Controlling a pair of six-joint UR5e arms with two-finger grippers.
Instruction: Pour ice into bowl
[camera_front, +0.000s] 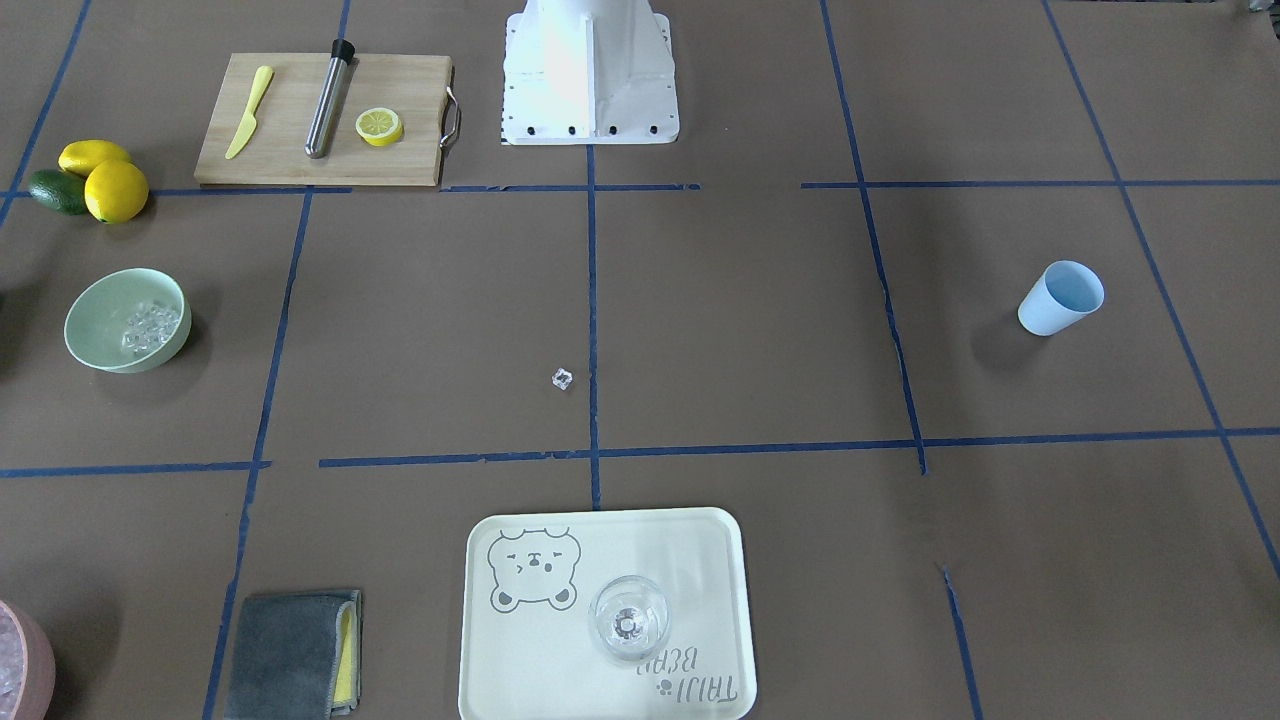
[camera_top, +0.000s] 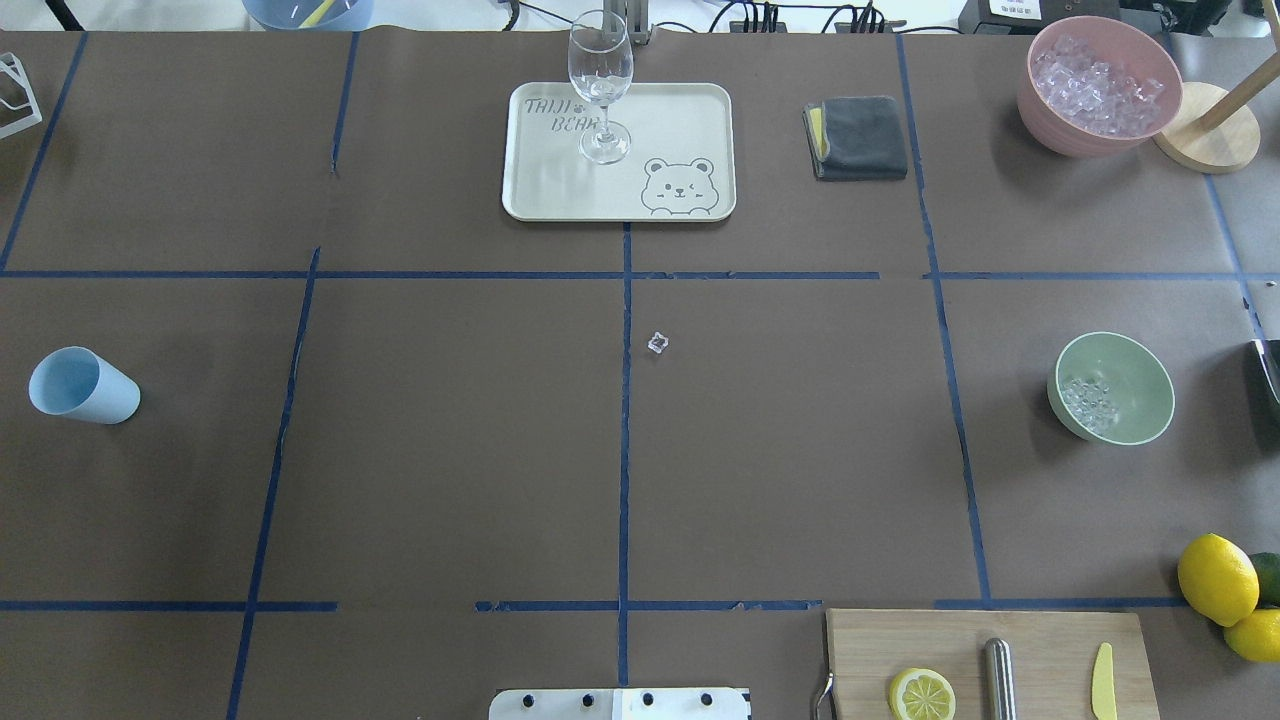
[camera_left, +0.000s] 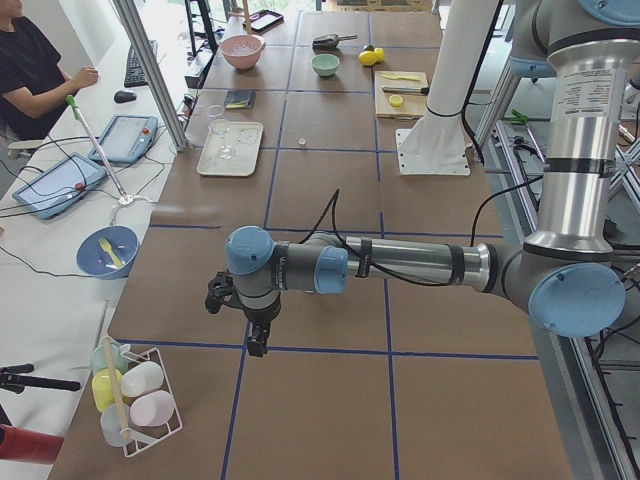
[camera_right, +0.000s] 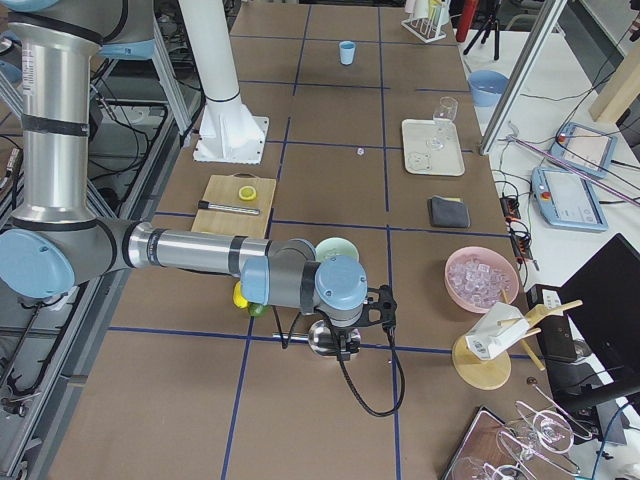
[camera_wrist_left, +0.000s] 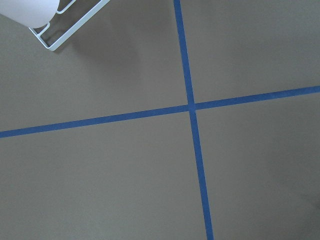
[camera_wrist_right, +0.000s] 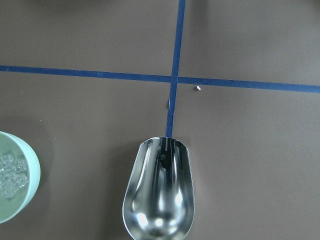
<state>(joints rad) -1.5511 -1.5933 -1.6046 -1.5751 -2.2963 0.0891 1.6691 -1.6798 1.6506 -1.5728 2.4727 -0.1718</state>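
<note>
While the brown table (camera_top: 450, 450) fills every view, the left gripper (camera_left: 258, 340) hangs over its left end, seen only from the side, its fingers spread wide. The right gripper (camera_right: 345, 343), equally open, sits over a metal scoop (camera_wrist_right: 159, 200). Near the scoop, on the robot's right, the bowl (camera_top: 1140, 385) stands upright with ice (camera_top: 1088, 402) inside. One cube (camera_top: 657, 343) lies mid-table, just beside a tape line (camera_top: 625, 420).
</note>
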